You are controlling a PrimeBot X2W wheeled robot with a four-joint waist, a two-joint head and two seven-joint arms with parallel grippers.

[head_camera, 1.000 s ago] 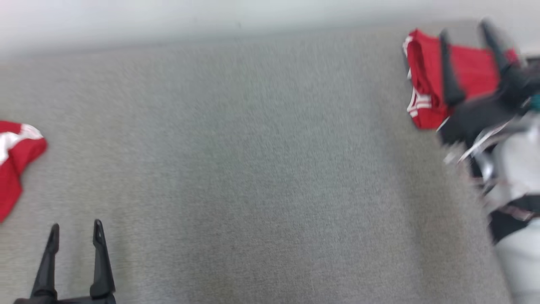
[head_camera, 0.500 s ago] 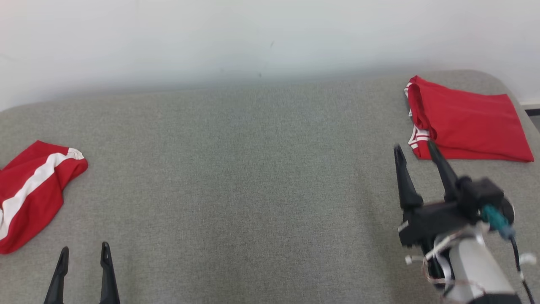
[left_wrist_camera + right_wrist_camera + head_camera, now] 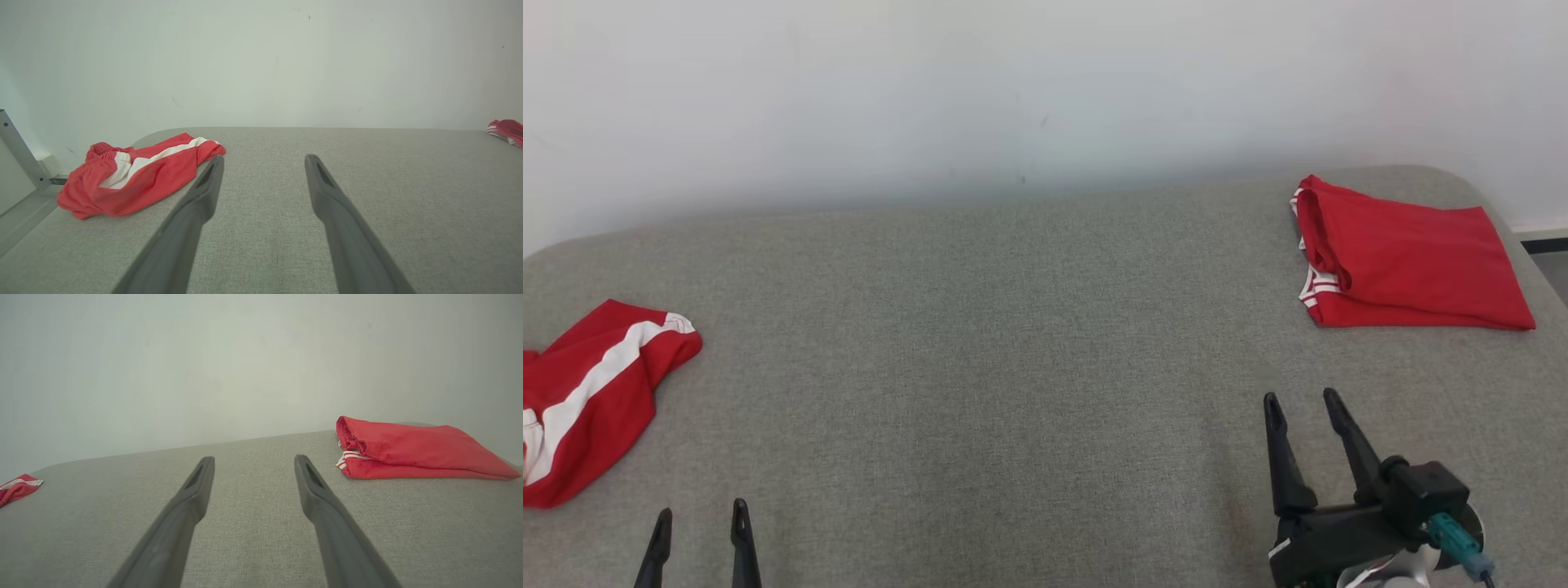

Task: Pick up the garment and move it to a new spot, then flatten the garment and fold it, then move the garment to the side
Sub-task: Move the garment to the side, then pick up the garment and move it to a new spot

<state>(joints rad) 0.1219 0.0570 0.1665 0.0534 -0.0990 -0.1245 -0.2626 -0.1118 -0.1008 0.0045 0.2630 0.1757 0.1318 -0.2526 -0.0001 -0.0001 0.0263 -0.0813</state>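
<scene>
- Crumpled garment (image 3: 596, 408), red with a white stripe, lies at the near left of the grey padded surface (image 3: 1013, 367), just beyond the left gripper (image 3: 701, 510), whose fingers stand apart and empty.
- Right gripper (image 3: 1300, 397) is at the near right, fingers apart, holding nothing.
- Folded garment (image 3: 1413, 265), also red, lies at the far right corner, before the white wall (image 3: 1013, 82).

text: none legible | labels: none | brands: none | numbers: none | signs: none

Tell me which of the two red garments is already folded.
The right garment, a neat flat rectangle; the left garment lies crumpled, white stripe showing.
</scene>
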